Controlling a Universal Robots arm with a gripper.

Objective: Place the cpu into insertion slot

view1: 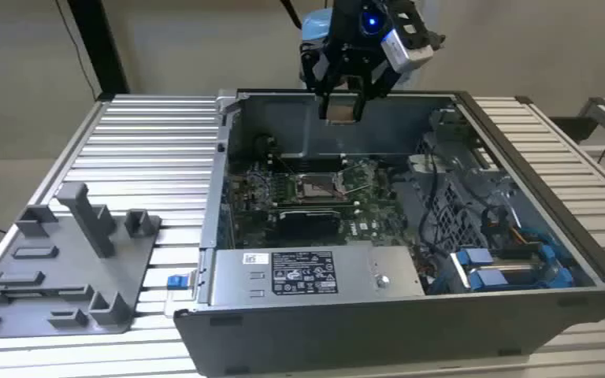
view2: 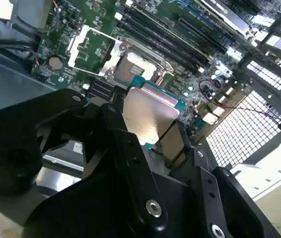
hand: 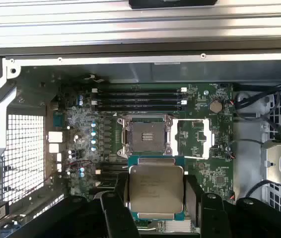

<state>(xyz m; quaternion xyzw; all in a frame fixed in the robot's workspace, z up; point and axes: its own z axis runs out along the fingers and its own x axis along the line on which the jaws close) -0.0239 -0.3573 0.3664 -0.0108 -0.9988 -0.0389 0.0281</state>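
**Gripper** (view1: 343, 104): hangs high over the inside of the case (view1: 408, 315). In the exterior view it is at 12 o'clock from the slot (view1: 318, 186) and well apart from it.

**Fingers** (hand: 193, 194): pinching the cpu (hand: 156, 188) by two opposite edges. The metal face is turned to the first wrist camera, a green rim shows around it, and the chip is roughly level.

**Slot**: sits on the green board (hand: 205, 171) and is open. Its plate (hand: 210, 141) lies swung back just beside it, and the contact bed looks bare.

**Memory rails** (hand: 138, 97): long and black, near the slot. They are not your target.

**Tabletop** (view1: 145, 150): ribbed. A grey rack (view1: 61, 268) stands at 9 o'clock from the case, well apart from your path.

**Handling notes (judgement)**
- Square the chip's edges to the slot frame while you are high. In the first wrist view they run close to parallel.
- The corner mark and edge notches are too small to tell, so check keying against the slot before you commit.
- Travel until the chip is plumb over the bed, then descend flat.
- Do not slide the chip across the contacts, which likely bend easily.
- Keep the fingers off the plate and the frame. The room at each side looks tight.
- Let go only when the chip sits flush, and do not push.
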